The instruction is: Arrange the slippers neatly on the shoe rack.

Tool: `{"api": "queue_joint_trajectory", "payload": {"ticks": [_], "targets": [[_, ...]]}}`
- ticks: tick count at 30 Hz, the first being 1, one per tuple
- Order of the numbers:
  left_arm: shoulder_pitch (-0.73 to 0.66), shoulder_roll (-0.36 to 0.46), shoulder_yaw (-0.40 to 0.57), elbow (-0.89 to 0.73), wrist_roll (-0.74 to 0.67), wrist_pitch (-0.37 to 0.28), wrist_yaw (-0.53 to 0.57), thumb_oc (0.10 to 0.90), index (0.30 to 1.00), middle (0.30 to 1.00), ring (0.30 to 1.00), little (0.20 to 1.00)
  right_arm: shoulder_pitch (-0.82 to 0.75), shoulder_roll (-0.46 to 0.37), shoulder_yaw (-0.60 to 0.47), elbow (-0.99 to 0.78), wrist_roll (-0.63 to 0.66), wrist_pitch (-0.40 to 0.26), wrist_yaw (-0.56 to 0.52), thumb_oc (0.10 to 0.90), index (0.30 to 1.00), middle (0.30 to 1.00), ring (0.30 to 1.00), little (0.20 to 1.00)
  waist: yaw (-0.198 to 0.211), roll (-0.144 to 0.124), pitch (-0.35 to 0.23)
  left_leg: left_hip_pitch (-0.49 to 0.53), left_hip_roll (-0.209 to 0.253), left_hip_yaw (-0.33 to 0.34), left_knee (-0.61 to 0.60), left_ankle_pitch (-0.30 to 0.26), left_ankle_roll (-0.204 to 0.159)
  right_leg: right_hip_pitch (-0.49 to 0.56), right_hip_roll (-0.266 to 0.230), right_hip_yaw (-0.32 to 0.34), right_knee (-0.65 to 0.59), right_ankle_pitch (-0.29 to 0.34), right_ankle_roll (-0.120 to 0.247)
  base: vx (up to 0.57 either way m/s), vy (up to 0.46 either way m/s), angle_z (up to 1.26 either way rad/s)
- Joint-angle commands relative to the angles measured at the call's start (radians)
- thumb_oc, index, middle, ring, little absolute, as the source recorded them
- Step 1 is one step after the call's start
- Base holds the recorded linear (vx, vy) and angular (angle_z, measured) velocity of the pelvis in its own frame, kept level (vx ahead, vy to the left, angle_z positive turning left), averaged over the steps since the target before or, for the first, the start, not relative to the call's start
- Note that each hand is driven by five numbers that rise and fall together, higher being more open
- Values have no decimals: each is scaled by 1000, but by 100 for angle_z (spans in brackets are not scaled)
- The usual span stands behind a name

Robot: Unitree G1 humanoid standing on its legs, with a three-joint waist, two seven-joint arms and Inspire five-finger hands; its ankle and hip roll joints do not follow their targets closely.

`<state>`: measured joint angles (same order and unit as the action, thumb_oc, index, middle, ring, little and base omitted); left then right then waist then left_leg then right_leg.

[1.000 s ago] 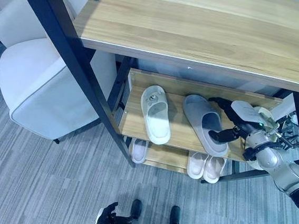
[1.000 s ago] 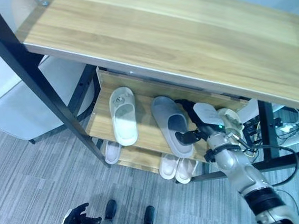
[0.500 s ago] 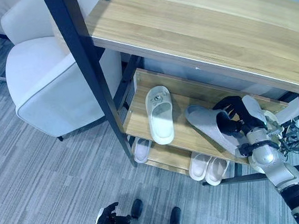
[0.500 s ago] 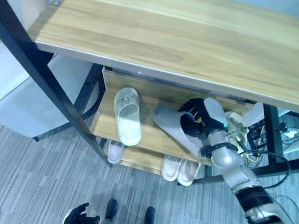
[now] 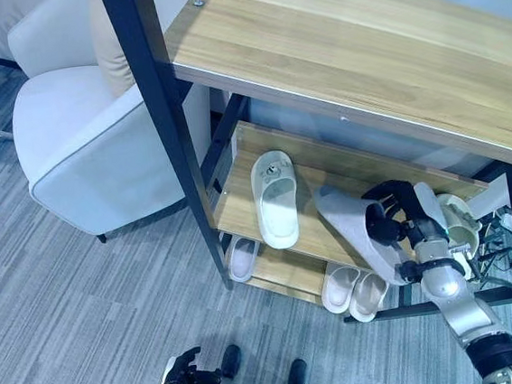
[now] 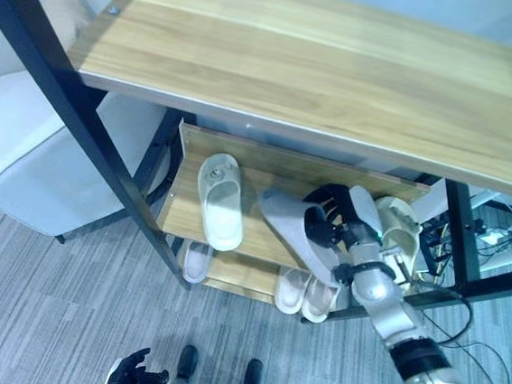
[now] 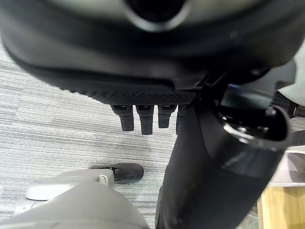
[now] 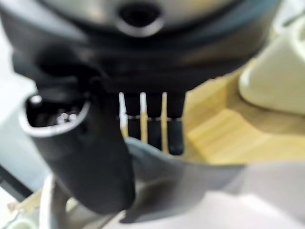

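A grey slipper (image 5: 353, 235) is tilted over the front edge of the shoe rack's upper shelf (image 5: 236, 201). My right hand (image 5: 396, 213) grips its strap end. In the right wrist view the thumb (image 8: 90, 157) lies on the grey slipper (image 8: 190, 186) and the fingers (image 8: 152, 129) curl behind it. A white slipper (image 5: 275, 197) lies flat on the shelf to its left, and a cream slipper (image 5: 459, 223) sits to its right. My left hand (image 5: 179, 377) hangs low near the floor, fingers relaxed.
A wooden tabletop (image 5: 360, 46) overhangs the rack, with a black table leg (image 5: 167, 137) at the rack's left front. The lower shelf holds a single pale slipper (image 5: 240, 257) and a pair (image 5: 351, 288). A white armchair (image 5: 88, 145) stands to the left on grey carpet.
The right hand has closed round the grey slipper, which lay flat and now is tipped up and drawn toward the shelf's front edge. The camera has shifted slightly.
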<state>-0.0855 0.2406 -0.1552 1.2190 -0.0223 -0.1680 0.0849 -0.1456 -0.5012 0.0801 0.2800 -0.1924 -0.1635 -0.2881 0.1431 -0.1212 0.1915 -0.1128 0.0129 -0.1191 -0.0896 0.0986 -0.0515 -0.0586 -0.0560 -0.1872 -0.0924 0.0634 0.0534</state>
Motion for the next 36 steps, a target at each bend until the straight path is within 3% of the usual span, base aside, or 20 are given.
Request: {"api": "queue_joint_trajectory", "payload": {"ticks": [1, 8, 11, 14, 17, 18, 20, 22, 31, 33, 34, 35, 36], "targets": [[38, -25, -66, 96, 49, 4, 16, 800, 900, 900, 900, 900, 23, -28, -112, -154, 20, -74, -69, 400, 300, 300, 300, 300, -1, 8, -72, 36, -9, 34, 2, -114, 18, 33, -51, 63, 5, -63, 108, 9, 65, -3], [62, -18, -18, 77, 49, -1, 24, 800, 900, 900, 900, 900, 218, 69, -143, -361, 95, -112, 26, 400, 300, 300, 300, 300, -53, 36, -85, 106, -41, 82, 8, -144, 56, 69, -88, 116, 24, -55, 126, -8, 147, -23], [67, -6, 0, 37, 19, -18, 29, 800, 900, 900, 900, 900, 258, 98, -122, -394, 139, -128, 66, 400, 300, 300, 300, 300, -78, 47, -58, 113, -52, 108, 60, -164, 73, 42, -107, 142, 111, -59, 130, -60, 113, -26], [57, 15, 26, 12, -28, -31, 43, 800, 900, 900, 900, 900, 266, 124, -74, -390, 204, -140, 101, 400, 300, 300, 300, 300, -89, 56, -19, 109, -45, 148, 99, -167, 80, -9, -96, 150, 205, -61, 134, -115, 48, -41], [64, 27, 43, -15, -54, -36, 40, 800, 900, 900, 900, 900, 304, 134, -51, -398, 254, -147, 137, 400, 300, 300, 300, 300, -91, 56, -13, 114, -37, 162, 103, -165, 75, -13, -68, 142, 229, -82, 124, -52, 9, -43], [78, 38, 58, -30, -77, -45, 39, 800, 900, 900, 900, 900, 347, 133, -27, -392, 298, -154, 187, 400, 300, 300, 300, 300, -97, 59, -21, 127, -34, 167, 90, -159, 72, -16, -26, 121, 235, -104, 105, -2, -7, -23], [82, 42, 59, -42, -89, -53, 40, 800, 900, 900, 900, 900, 349, 129, -7, -373, 315, -158, 208, 400, 300, 300, 300, 300, -100, 59, -24, 130, -37, 174, 85, -156, 72, -17, -7, 108, 233, -111, 98, -43, 4, -5], [86, 43, 66, -41, -90, -63, 37, 800, 900, 900, 900, 900, 388, 121, 29, -367, 349, -162, 247, 400, 300, 300, 300, 300, -110, 53, -32, 119, -50, 162, 91, -142, 67, -6, 32, 133, 212, -130, 74, -25, -45, -5], [109, -2, 80, -24, -142, -73, 43, 800, 900, 900, 900, 900, 464, 70, 68, -360, 363, -160, 309, 400, 300, 300, 300, 300, -107, 68, -52, 147, -42, 122, 52, -125, 43, 74, 48, 99, 111, -126, 43, 28, -69, 17], [101, -9, 75, -15, -145, -76, 54, 800, 900, 900, 900, 900, 463, 66, 72, -334, 356, -158, 305, 400, 300, 300, 300, 300, -110, 70, -45, 128, -40, 119, 79, -129, 33, 79, 44, 86, 108, -134, 39, -79, -32, 30], [81, -14, 66, -15, -157, -85, 63, 800, 900, 900, 900, 900, 464, 63, 63, -323, 351, -159, 292, 400, 300, 300, 300, 300, -120, 65, -24, 71, -33, 147, 162, -136, 6, 74, 25, 58, 112, -136, 35, -115, -22, 32], [80, -14, 66, -15, -157, -85, 63, 800, 900, 900, 900, 900, 463, 63, 63, -322, 351, -160, 292, 400, 300, 300, 300, 300, -123, 66, -25, 62, -33, 144, 172, -140, 6, 71, 25, 55, 113, -137, 35, -132, 16, 43], [72, -19, 63, -21, -166, -91, 67, 800, 900, 900, 900, 900, 463, 58, 58, -314, 350, -159, 286, 400, 300, 300, 300, 300, -128, 64, -15, 39, -15, 183, 200, -139, -5, 67, 14, 40, 118, -137, 33, -74, 45, 67]]}}
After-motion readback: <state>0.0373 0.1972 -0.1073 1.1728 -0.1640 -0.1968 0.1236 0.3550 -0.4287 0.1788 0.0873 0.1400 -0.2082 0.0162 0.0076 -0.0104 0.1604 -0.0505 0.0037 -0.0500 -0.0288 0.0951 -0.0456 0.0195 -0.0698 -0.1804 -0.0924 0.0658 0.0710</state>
